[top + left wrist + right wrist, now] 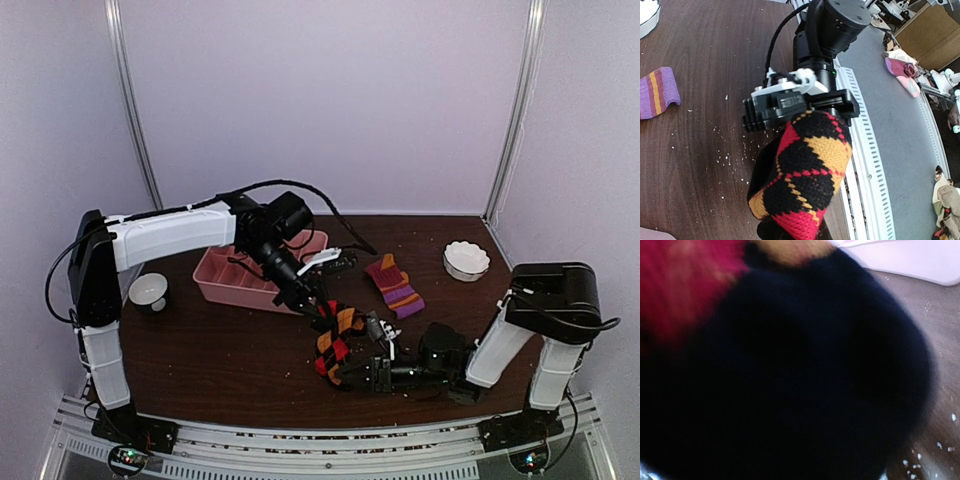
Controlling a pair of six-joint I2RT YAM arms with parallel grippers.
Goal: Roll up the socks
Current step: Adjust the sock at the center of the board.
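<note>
A black, yellow and red argyle sock (pixel 336 340) hangs bunched between my two grippers near the table's front middle. My left gripper (pixel 318 308) is shut on its upper end; in the left wrist view the sock (pixel 810 170) covers the fingers. My right gripper (pixel 350 377) is shut on its lower end; in the right wrist view the sock (pixel 790 365) fills the frame and hides the fingers. A sock striped purple, orange and dark red (pixel 394 285) lies flat on the table behind them, apart from both grippers, and shows in the left wrist view (pixel 657 92).
A pink tray (pixel 225 280) stands at the back left under the left arm. A white scalloped bowl (pixel 466 260) is at the back right. A small white cup (pixel 148 291) sits at the far left. Crumbs dot the brown table (pixel 220 350).
</note>
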